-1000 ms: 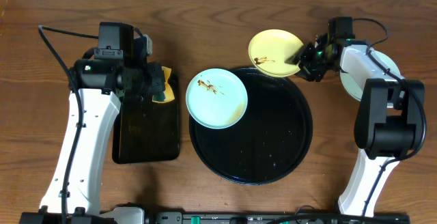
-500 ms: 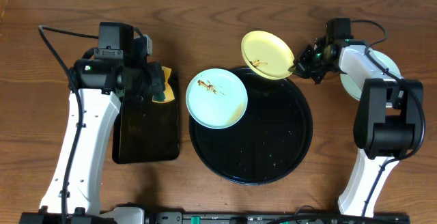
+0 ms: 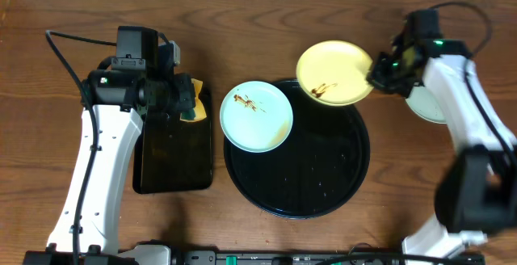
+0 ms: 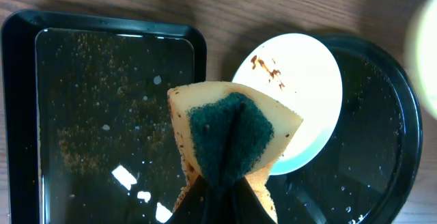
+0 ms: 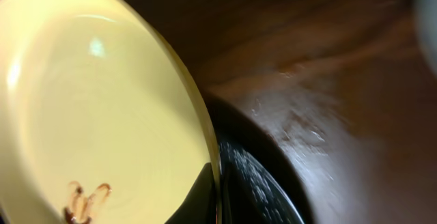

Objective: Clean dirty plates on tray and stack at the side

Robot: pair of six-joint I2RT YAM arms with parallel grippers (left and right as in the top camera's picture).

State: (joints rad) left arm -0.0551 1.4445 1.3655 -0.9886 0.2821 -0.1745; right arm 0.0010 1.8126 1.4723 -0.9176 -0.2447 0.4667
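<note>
My right end effector (image 3: 380, 73) pinched the yellow plate's (image 3: 335, 73) right rim, plate to its left above the tray's (image 3: 299, 192) far edge. My left end effector (image 4: 224, 191) clamped a sponge (image 4: 229, 132), whose green face only its wrist view showed.

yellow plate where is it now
Overhead view, upper right: the pale yellow round plate is gripped at its right edge by the right gripper, overlapping the far rim of the large round glossy black tray.
</note>
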